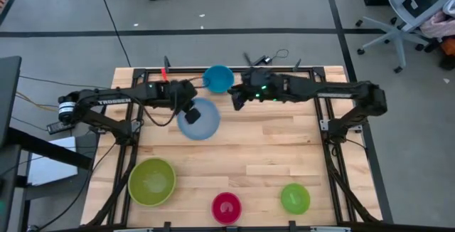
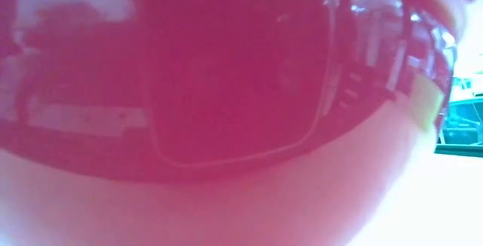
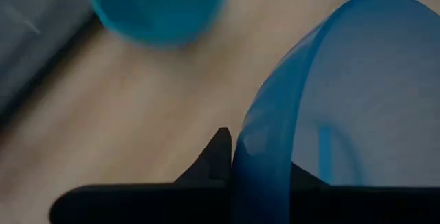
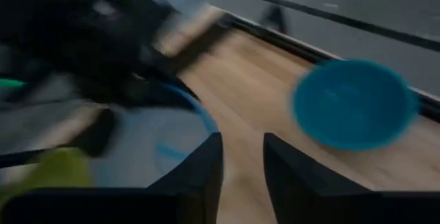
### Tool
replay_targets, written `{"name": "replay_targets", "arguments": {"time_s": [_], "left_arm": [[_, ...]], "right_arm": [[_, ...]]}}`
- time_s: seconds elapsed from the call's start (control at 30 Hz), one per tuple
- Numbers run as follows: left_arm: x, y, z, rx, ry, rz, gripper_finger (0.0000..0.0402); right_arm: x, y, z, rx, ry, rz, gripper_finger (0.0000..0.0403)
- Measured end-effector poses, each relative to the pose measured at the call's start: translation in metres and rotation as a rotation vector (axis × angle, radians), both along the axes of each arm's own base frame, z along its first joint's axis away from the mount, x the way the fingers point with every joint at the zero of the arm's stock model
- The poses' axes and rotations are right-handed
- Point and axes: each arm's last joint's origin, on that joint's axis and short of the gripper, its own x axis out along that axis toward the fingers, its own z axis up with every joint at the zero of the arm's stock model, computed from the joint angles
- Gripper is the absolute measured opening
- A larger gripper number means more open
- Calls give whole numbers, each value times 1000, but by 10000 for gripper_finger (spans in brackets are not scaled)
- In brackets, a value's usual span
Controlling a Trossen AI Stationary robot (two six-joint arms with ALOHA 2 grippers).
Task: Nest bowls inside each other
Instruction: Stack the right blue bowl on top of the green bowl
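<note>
A pale translucent blue bowl (image 1: 201,120) is left of the table's middle, toward the far edge, with my left gripper (image 1: 190,111) shut on its rim. A medium blue bowl (image 1: 218,77) rests on its base at the far edge, just beyond. My right gripper (image 1: 237,100) hovers to the right of both, open, with nothing between its fingers (image 4: 206,172). Along the near edge stand a large lime-green bowl (image 1: 151,181), a small magenta bowl (image 1: 226,206) and a small green bowl (image 1: 295,198). My left gripper holds the pale blue bowl by its rim (image 3: 240,148) on the side toward the table's left. One finger (image 3: 218,154) is outside the wall and the other inside, dimly seen through it. The fingers slant down from the left. I cannot tell whether the bowl is off the table.
The magenta bowl (image 2: 241,125) stands right against the low camera and fills that view. Bare wood lies across the table's middle (image 1: 263,154). A dark frame rail (image 1: 213,68) with cables runs along the far edge behind the blue bowl.
</note>
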Motion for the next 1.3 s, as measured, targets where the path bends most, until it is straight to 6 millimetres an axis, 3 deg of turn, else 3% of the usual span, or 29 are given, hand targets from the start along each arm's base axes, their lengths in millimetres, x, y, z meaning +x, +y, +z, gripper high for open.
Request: {"name": "replay_targets", "arguments": {"time_s": [0.2, 0.43, 0.57, 0.83, 1.0, 1.13, 1.3], "left_arm": [[-34, -36, 4, -327, 169, -321, 19], [-73, -89, 23, -344, 199, -481, 19], [-81, -113, 21, -312, 199, -479, 23], [-102, -145, -39, -388, 352, -373, 34], [-107, -153, -51, -429, 352, -284, 43], [-109, -157, -52, -446, 350, -256, 89], [-111, -160, -52, -497, 370, -229, 189]], "right_arm": [[-37, 1, 31, -86, -18, -59, 130], [-53, -2, 14, -73, 140, -161, 129], [-47, 1, -8, -23, 181, -170, 129], [-25, 11, -34, 25, 216, -117, 131], [-11, 13, -42, 63, 183, -53, 131], [-3, 10, -49, 79, 175, -34, 133], [6, 5, -60, 67, 189, -57, 141]]}}
